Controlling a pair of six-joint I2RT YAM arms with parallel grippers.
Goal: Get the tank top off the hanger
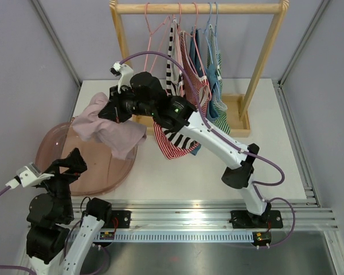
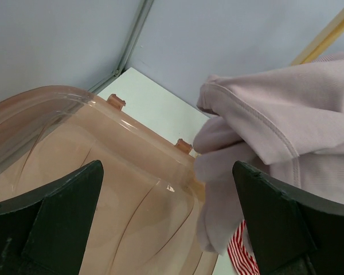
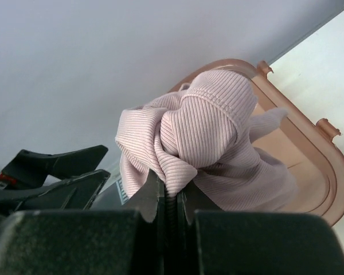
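My right gripper is shut on a pale pink ribbed tank top, which hangs bunched from its jaws over the right rim of the pink translucent tub. In the right wrist view the top is pinched between the fingers. An empty pink hanger hangs on the wooden rail. My left gripper is open and empty, raised above the tub's near edge; in its wrist view the top hangs ahead on the right.
Several striped tops hang on hangers from the wooden rack; a red-and-white striped one droops under my right arm. The rack's base stands at the table's back. The tub fills the lower left of the left wrist view.
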